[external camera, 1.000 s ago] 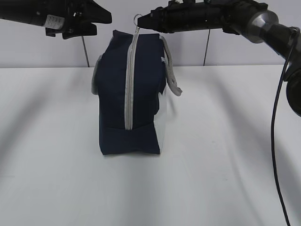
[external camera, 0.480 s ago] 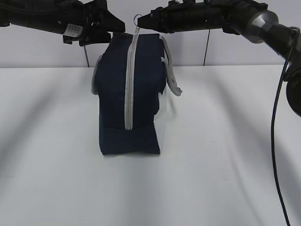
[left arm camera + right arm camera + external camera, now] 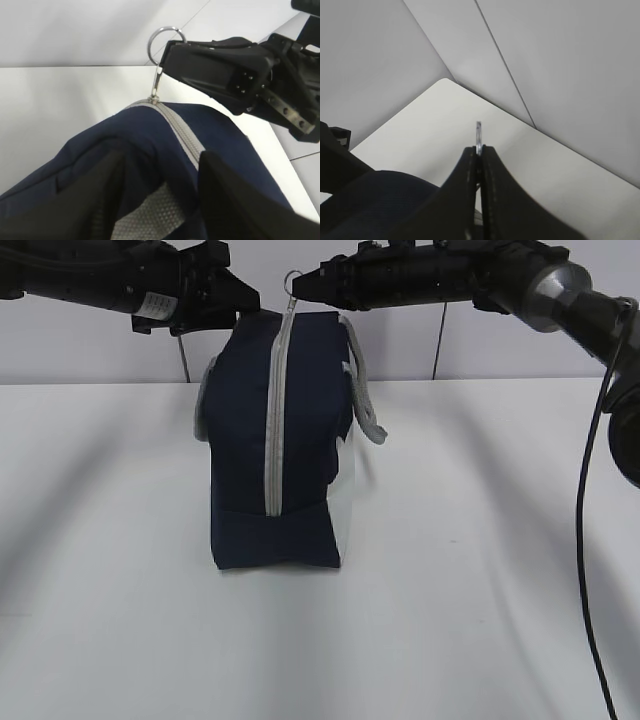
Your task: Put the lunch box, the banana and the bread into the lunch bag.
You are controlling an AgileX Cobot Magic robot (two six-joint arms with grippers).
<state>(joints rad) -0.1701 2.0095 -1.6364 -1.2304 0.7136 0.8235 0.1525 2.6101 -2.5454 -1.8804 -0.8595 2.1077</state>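
You are looking at a plain white tabletop backed by a pale panelled wall. The lunch bag stands upright at centre frame, dark navy with a white panel on its right side, one grey webbing handle hanging off the upper right and another showing at its left edge. Its grey zipper runs down the face toward you and is closed all the way, so you cannot see what, if anything, is inside. No lunch box, banana or bread shows in any view.

At the top of the frame your right claw reaches in from the right and is clenched on the ring pull at the bag's top; the right wrist view shows the two fingers pressed together with the thin metal ring standing out between their tips. The left wrist view shows the same ring held up above the zipper end.

Your left claw sits at upper left, touching or just beside the bag's top left corner. In the left wrist view its fingers straddle the bag top with fabric between them; you cannot tell if they grip it.

Against half a second ago, the left claw has barely shifted; a second ago it was further left, clear of the bag. The right claw and bag are unchanged.
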